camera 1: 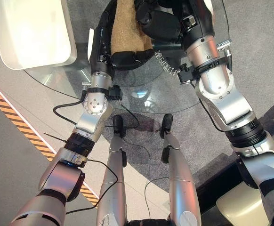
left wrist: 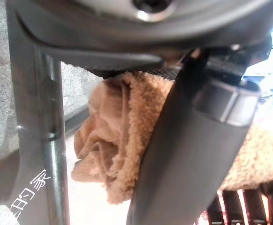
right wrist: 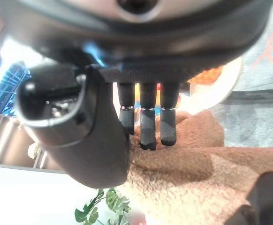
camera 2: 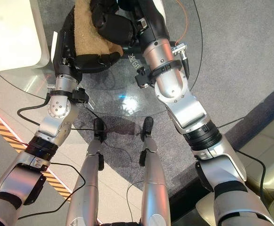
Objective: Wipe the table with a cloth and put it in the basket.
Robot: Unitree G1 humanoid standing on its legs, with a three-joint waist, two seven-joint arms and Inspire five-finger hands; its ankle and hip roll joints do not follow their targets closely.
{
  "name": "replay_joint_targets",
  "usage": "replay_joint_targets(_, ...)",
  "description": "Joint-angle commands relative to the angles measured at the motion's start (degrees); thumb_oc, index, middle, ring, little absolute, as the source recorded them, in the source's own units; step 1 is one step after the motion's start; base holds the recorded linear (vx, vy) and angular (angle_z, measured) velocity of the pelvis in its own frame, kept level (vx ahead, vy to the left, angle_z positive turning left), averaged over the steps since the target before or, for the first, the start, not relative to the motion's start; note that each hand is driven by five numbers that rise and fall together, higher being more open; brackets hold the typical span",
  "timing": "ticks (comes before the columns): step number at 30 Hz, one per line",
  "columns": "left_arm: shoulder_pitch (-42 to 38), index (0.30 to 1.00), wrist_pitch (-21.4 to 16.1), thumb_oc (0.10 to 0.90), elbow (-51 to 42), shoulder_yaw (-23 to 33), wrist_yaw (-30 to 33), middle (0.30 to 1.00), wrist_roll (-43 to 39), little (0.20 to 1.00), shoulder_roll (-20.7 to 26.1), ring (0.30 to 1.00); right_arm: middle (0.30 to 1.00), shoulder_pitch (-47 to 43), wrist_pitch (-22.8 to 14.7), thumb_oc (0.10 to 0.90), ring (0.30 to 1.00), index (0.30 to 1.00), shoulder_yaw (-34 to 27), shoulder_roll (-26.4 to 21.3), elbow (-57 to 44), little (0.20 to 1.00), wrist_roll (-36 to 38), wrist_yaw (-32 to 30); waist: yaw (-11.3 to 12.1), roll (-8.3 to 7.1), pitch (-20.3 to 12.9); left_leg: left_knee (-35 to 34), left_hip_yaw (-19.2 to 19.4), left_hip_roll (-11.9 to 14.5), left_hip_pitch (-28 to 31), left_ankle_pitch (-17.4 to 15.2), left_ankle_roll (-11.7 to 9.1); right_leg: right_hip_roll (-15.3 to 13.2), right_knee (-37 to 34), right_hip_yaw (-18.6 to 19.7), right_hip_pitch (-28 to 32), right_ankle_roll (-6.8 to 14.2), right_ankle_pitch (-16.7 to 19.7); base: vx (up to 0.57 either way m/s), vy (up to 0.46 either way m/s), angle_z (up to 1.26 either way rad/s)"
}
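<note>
A tan terry cloth (camera 1: 125, 28) hangs above the round glass table (camera 1: 141, 96). My left hand (camera 1: 109, 52) comes from the near side, its fingers stretched along the cloth's left side. In the left wrist view its thumb (left wrist: 183, 154) lies in front of the bunched cloth (left wrist: 113, 140). My right hand (camera 1: 158, 21) sits over the cloth from the right. In the right wrist view its fingers (right wrist: 148, 126) hang nearly straight, with the tips touching the cloth (right wrist: 193, 173).
A white rounded box (camera 1: 31, 33) stands at the table's far left. Black-and-orange striped tape (camera 1: 19, 125) runs across the floor on the left. A cream cushion (camera 1: 243, 205) lies at the near right. Grey carpet shows through the glass.
</note>
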Motion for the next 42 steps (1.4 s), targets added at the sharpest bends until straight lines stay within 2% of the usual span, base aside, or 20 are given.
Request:
replay_joint_targets(1,-4.88,0.9,-4.54,0.8,-3.97,0.28,-1.33,0.9,1.41,0.9,0.65,0.9,0.3,-12.15,-12.67,0.1,0.3,0.3,-4.15,1.18,-16.59,0.2,3.19,0.0,1.33,-1.69,-1.45,2.31,2.74,-0.09,2.46,-2.33,2.72,1.54,0.76,0.94,5.21,0.26,-2.62,0.0,0.0,0.0)
replay_joint_targets(6,-4.93,0.9,-5.07,0.8,-3.84,0.16,-1.43,0.9,1.11,0.9,0.99,0.9,0.3,-12.55,-12.67,0.1,0.3,0.3,-4.08,1.29,-17.18,0.2,4.37,0.15,1.34,-1.72,-1.45,2.66,2.69,-0.05,2.27,-2.32,2.68,1.65,1.05,1.04,5.07,0.18,-2.7,0.0,0.0,0.0)
replay_joint_targets(7,-4.91,0.568,-5.69,0.413,-3.86,0.15,-1.68,0.568,0.9,0.513,0.97,0.568,0.3,-12.58,-12.51,0.1,0.3,0.3,-4.1,1.46,-17.39,0.2,4.44,0.23,1.36,-1.76,-1.45,2.72,2.66,-0.04,2.25,-2.35,2.68,1.66,1.06,1.04,5.09,0.15,-2.76,0.0,0.0,0.0)
replay_joint_targets(8,-4.92,0.3,-5.97,0.1,-3.92,0.16,-2.06,0.3,0.81,0.2,0.98,0.3,0.3,-12.66,-12.33,0.1,0.3,0.3,-4.09,1.41,-17.59,0.2,4.61,0.22,1.34,-1.78,-1.45,2.62,2.65,-0.04,2.33,-2.36,2.67,1.71,1.02,1.08,5.14,0.14,-2.79,0.0,0.0,0.0)
replay_joint_targets(15,-4.99,0.3,-6.56,0.1,-4.67,-0.33,-5.6,0.3,-3.06,0.2,0.43,0.3,0.3,-12.61,-12.68,0.1,0.3,0.3,-3.39,1.74,-17.52,0.2,4.73,0.47,1.29,-1.75,-1.45,2.71,2.71,-0.02,2.25,-2.34,2.71,1.64,1.05,1.07,5.0,0.05,-2.64,0.0,0.0,0.0)
replay_joint_targets(16,-4.91,0.3,-6.84,0.1,-5.2,-0.38,-7.36,0.3,-5.91,0.2,-0.08,0.3,0.3,-12.67,-12.7,0.1,0.3,0.3,-3.27,1.8,-17.57,0.2,4.83,0.56,1.22,-1.7,-1.45,2.68,2.77,-0.03,2.27,-2.35,2.68,1.63,1.03,1.12,5.01,0.05,-2.66,0.0,0.0,0.0)
replay_joint_targets(22,-5.2,0.3,-7.12,0.1,-5.95,-0.76,-9.26,0.3,-7.91,0.2,-0.88,0.3,0.3,-12.92,-12.49,0.1,0.3,0.3,-2.9,2.26,-17.44,0.2,4.84,0.76,1.07,-1.6,-1.45,2.56,2.9,-0.03,2.38,-2.34,2.69,1.6,0.87,1.29,5.08,0.04,-2.58,0.0,0.0,0.0)
replay_joint_targets(28,-4.73,0.3,-7.28,0.1,-6.82,-0.83,-13.66,0.3,-15.64,0.2,-2.15,0.3,0.3,-13.01,-12.53,0.1,0.3,0.3,-2.64,2.05,-17.49,0.2,5.14,0.75,0.9,-1.52,-1.45,2.21,2.99,-0.13,2.58,-2.27,2.67,1.46,0.51,1.3,5.25,0.1,-2.48,0.0,0.0,0.0)
replay_joint_targets(37,-3.16,0.3,-5.9,0.1,-8.23,0.34,-23.08,0.3,-33.79,0.2,-6.03,0.3,0.3,-13.34,-12.64,0.1,0.3,0.3,-2.03,2.72,-17.5,0.2,4.87,0.69,0.62,-1.55,-1.45,1.65,3.24,-0.15,3.04,-2.28,2.65,1.45,0.07,1.36,5.57,0.11,-2.37,0.0,0.0,0.0)
replay_joint_targets(42,-2.81,0.3,-5.79,0.1,-8.51,0.31,-22.88,0.3,-34.34,0.2,-6.88,0.3,0.3,-13.7,-12.47,0.1,0.3,0.3,-1.83,2.71,-17.5,0.2,5.02,0.47,0.48,-1.59,-1.45,1.59,3.28,-0.14,3.21,-2.27,2.64,1.36,-0.13,1.44,5.79,0.16,-2.3,0.0,0.0,0.0)
